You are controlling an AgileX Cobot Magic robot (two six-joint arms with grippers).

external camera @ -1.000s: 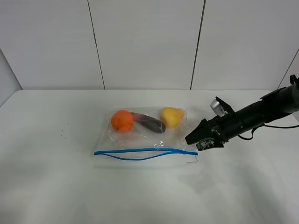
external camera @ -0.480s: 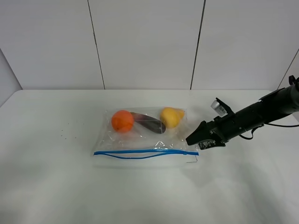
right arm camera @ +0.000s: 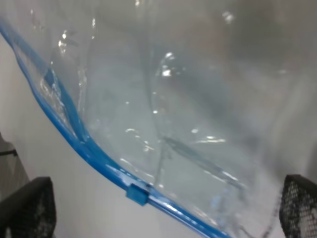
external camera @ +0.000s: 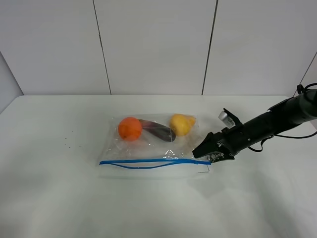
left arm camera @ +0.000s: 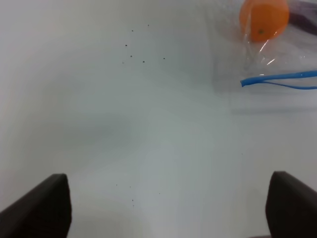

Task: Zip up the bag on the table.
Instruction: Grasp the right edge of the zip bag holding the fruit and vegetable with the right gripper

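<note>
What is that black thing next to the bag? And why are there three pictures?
It is a robot arm, one of two. One camera looks down from high at the white table. The other two ride on the arms' wrists; the dark shapes at their edges are the left fingers and right fingers. On the table lies a clear bag with a blue zipper strip, holding an orange, a yellow thing and a dark purple thing. The right fingers are open near the zipper's end. Nothing is held.
</note>
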